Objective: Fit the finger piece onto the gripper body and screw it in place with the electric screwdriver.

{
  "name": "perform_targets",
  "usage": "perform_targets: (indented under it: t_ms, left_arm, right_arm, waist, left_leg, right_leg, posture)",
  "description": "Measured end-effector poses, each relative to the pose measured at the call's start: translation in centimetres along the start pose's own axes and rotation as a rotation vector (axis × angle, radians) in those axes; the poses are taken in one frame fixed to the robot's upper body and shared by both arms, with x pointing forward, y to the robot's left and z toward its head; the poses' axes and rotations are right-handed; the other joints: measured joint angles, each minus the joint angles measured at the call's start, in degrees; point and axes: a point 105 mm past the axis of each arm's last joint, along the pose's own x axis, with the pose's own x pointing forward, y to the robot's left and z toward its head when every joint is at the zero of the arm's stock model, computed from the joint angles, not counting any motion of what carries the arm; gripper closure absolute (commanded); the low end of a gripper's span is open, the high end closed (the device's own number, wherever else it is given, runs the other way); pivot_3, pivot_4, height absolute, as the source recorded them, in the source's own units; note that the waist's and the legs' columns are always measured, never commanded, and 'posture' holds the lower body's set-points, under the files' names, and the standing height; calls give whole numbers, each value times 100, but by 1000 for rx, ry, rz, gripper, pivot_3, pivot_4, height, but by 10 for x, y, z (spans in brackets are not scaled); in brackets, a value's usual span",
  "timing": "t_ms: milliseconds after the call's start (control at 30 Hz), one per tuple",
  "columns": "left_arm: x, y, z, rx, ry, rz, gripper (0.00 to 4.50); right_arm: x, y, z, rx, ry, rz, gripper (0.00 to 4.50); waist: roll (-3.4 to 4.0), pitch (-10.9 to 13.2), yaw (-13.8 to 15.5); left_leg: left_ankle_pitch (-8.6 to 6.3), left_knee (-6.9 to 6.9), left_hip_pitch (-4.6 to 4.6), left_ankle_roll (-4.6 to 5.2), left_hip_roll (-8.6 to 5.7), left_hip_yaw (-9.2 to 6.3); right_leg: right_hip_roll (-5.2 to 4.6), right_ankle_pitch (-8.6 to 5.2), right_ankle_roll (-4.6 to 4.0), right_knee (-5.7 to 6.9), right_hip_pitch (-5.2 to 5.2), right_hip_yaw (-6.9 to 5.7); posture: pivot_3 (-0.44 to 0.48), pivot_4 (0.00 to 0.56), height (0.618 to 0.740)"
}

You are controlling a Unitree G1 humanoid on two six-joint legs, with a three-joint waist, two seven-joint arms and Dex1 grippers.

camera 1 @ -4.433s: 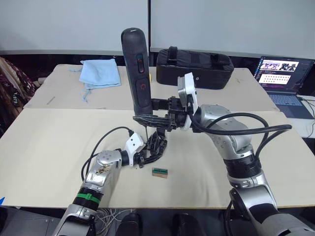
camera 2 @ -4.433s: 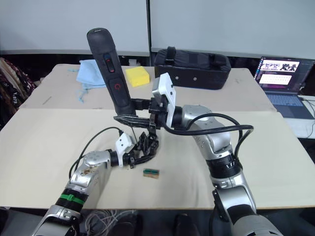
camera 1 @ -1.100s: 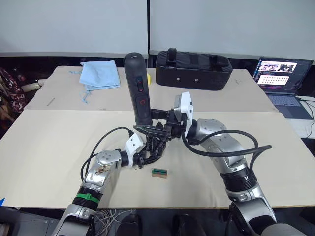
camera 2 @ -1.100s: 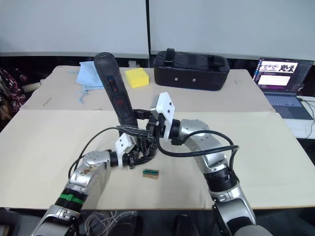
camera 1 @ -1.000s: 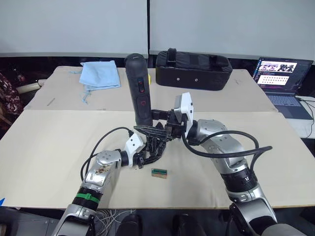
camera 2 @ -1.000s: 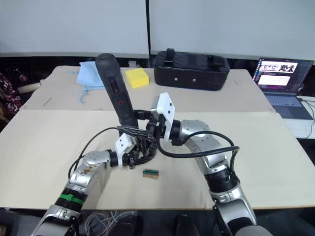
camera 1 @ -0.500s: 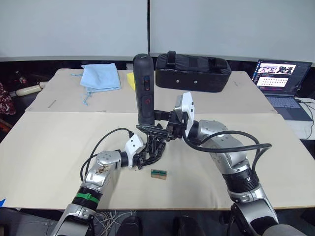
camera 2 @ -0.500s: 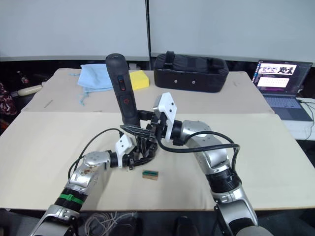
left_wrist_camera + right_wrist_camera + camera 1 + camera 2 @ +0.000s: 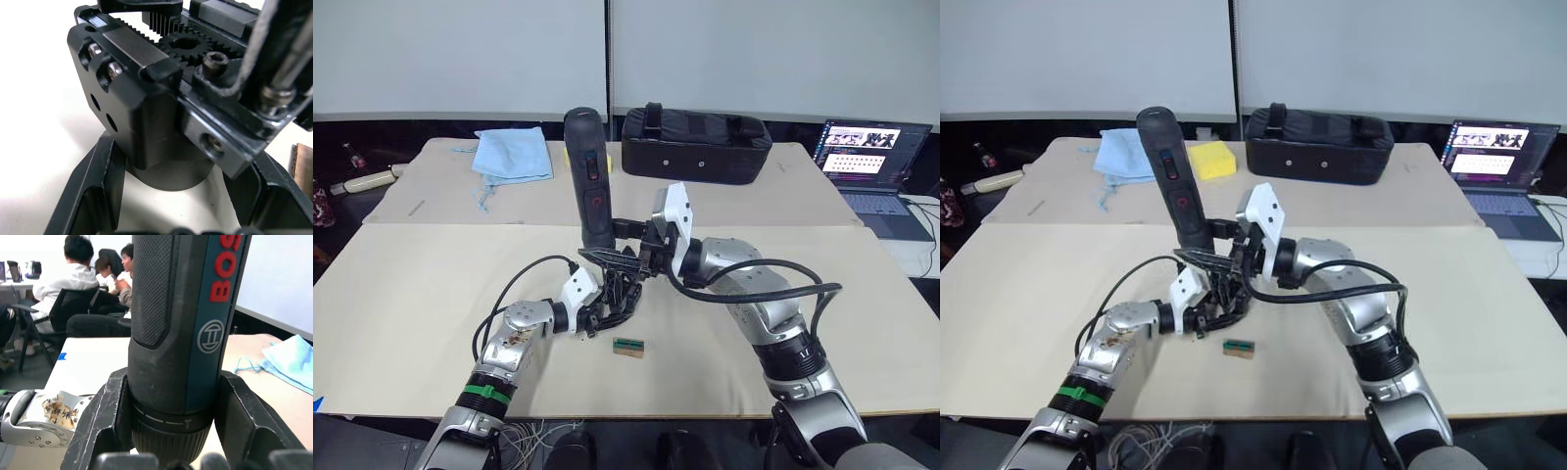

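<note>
Black electric screwdriver [image 9: 181,333] stands clamped between right gripper [image 9: 171,431] fingers [image 9: 105,416].

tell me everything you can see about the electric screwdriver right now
The electric screwdriver is a long black cylinder with a textured grip and red markings. It stands nearly upright, leaning slightly, clamped low on its barrel by the right gripper. Its lower end points down at the gripper body, which the left gripper holds on the table.
</note>
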Motion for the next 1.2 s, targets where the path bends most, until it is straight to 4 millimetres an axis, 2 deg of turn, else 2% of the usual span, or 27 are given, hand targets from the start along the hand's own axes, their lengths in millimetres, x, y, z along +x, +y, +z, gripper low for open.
perform_targets:
  t_ms: [800, 1200]
  left_arm:
    - [-2, -2, -1, -1, 5, 0, 2215]
    - [-3, -3, -2, -6, 7, 1, 2215]
  right_arm:
    - [8, 12, -1, -56, 34, 47, 2571]
    - [16, 8, -4, -18, 21, 29, 2571]
  waist:
    - [0, -6, -17]
    - [1, -11, -60]
  left_leg:
    - [-5, -15, 1, -8, 2, -5]
    - [-6, -24, 1, -9, 4, -12]
  right_leg:
    - [-2, -9, -1, -13, -3, -3]
    - [-2, -8, -1, -29, 0, -7]
  posture:
    - [0, 150, 740]
    - [0, 150, 740]
